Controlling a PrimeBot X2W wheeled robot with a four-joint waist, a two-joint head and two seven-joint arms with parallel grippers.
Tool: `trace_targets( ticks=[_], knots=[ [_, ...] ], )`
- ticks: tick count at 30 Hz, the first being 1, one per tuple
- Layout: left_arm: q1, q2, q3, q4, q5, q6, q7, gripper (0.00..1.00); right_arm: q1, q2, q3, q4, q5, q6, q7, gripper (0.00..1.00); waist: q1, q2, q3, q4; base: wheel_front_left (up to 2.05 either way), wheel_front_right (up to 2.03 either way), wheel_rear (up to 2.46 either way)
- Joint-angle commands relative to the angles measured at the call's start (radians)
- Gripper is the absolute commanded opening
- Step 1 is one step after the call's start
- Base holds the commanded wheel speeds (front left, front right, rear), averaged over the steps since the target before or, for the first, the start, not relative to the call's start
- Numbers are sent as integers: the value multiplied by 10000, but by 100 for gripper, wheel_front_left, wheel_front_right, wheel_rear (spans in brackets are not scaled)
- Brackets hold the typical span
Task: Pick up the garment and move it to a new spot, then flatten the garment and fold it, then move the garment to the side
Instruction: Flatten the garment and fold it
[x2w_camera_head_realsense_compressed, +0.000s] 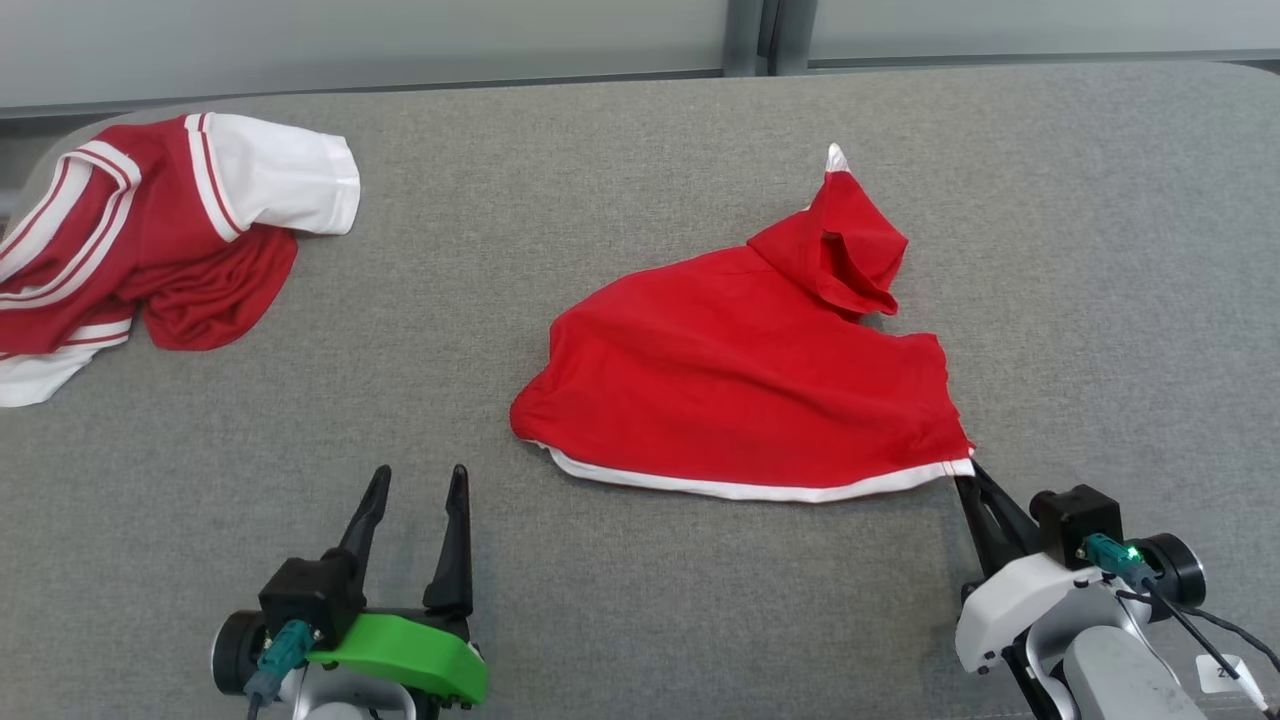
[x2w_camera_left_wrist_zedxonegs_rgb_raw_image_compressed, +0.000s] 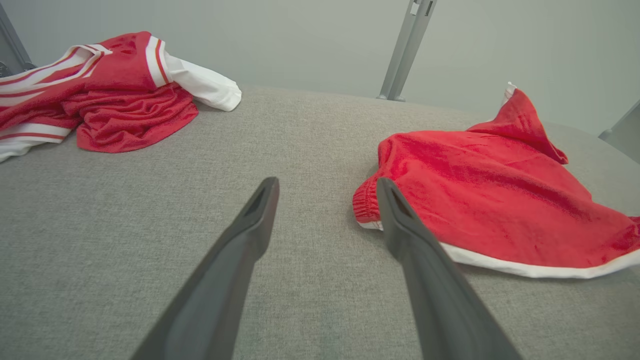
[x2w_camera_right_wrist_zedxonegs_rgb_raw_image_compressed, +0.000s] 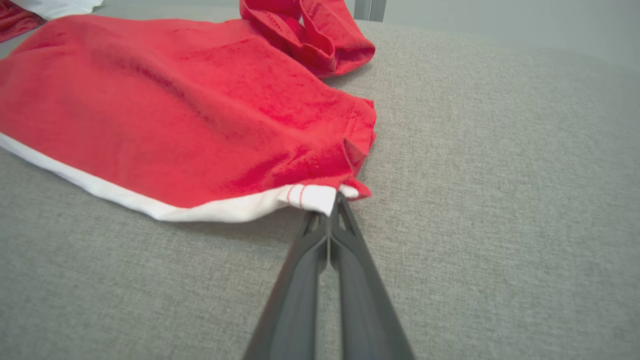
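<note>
Garment (x2w_camera_head_realsense_compressed: 740, 380), bright red with a white hem (x2w_camera_head_realsense_compressed: 760, 488), lies spread out just right of centre in the head view, on the grey fabric-covered desk (x2w_camera_head_realsense_compressed: 640, 620). Its far end is bunched into a raised fold, above and right of centre.

The right hand (x2w_camera_head_realsense_compressed: 966, 470), at the lower right of the frame, has its two dark fingers pressed together on the lower right corner of the hem. The right wrist view shows that white corner pinched between the tips.

The left hand (x2w_camera_head_realsense_compressed: 418, 480), at the lower left, has its fingers spread apart and holds nothing. It is near the garment's left edge but not touching it.

A heap of red-and-white striped clothing (x2w_camera_head_realsense_compressed: 150, 240) lies at the upper left of the frame, well apart from the garment.
</note>
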Motion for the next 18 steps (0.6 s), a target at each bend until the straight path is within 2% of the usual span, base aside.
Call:
trace_targets(
  ticks=[1,11,18],
  knots=[
    [20,8,-105,160,-70,-62,-2,100,226,-74,-47,-285,55,-13,-10,0,0,0,-75,-105,0,0,0],
    [-454,9,-996,1696,-113,-352,-4,100,779,-247,-132,-1467,-37,-13,-9,0,0,0,-239,-410,0,0,0],
    [-1017,14,-1409,2887,-226,-464,-4,100,890,-258,-141,-1778,-81,-14,-9,0,0,0,-202,-562,0,0,0]
  ],
)
